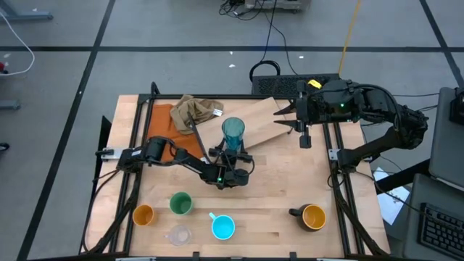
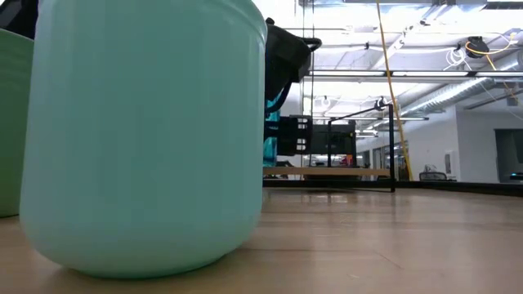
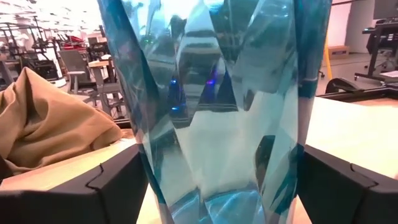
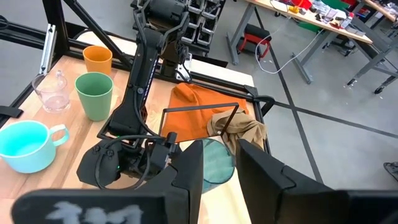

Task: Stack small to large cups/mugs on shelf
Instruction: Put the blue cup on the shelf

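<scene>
1. High view: the left gripper (image 1: pixel 230 165) sits mid-table, its fingers spread around the tall teal translucent faceted tumbler (image 1: pixel 233 133), which stands upright by the light wooden shelf board (image 1: pixel 262 122).
2. Left wrist view: both dark fingers (image 3: pixel 112 186) flank the tumbler; whether they touch it I cannot tell.
3. The right gripper (image 1: pixel 296 119) waits over the shelf's far end, fingers narrowly parted, empty.
4. Judged step: placing the tumbler. Next: back clear without tipping it.

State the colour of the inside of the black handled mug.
Yellow-orange inside the black handled mug, near the table's front right; the high view shows it best.
</scene>
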